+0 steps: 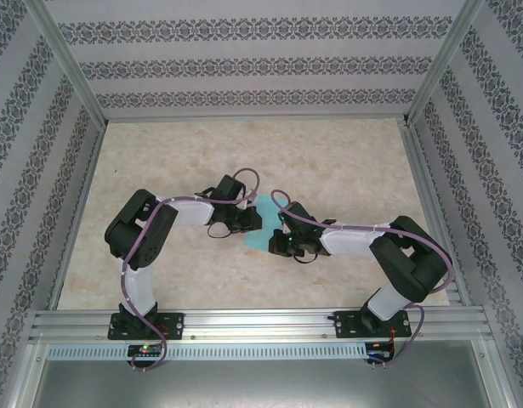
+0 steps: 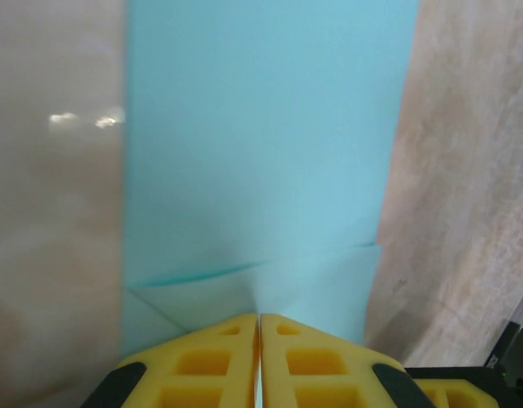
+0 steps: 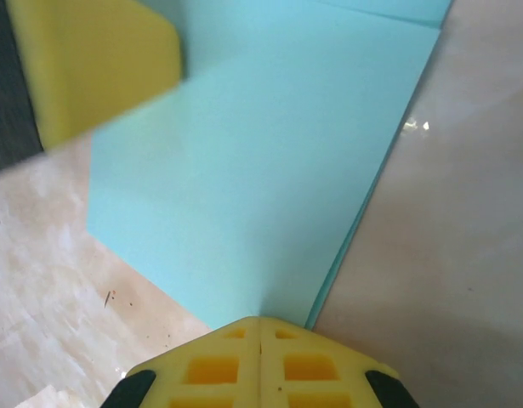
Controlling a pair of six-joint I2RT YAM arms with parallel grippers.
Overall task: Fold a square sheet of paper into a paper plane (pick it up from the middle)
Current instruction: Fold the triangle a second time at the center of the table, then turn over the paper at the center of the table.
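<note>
The turquoise sheet of paper [image 1: 261,232] lies folded on the table between my two grippers. In the left wrist view the paper [image 2: 270,153] is a long strip with creased flaps near the fingers. My left gripper [image 2: 259,317] is almost shut, its yellow tips nearly meeting at the paper's near edge, where the paper rises into them. In the right wrist view the paper [image 3: 261,170] shows a doubled edge along its right side. My right gripper [image 3: 260,320] is shut on its near end. A yellow finger [image 3: 99,68] of the left gripper sits over the paper's left side. From above, the left gripper [image 1: 251,223] and right gripper [image 1: 282,240] face each other.
The beige marbled tabletop [image 1: 346,170] stretches out behind and beside the arms. Patterned walls and an aluminium frame [image 1: 74,68] enclose it. A metal rail [image 1: 261,323] runs along the near edge, carrying both arm bases.
</note>
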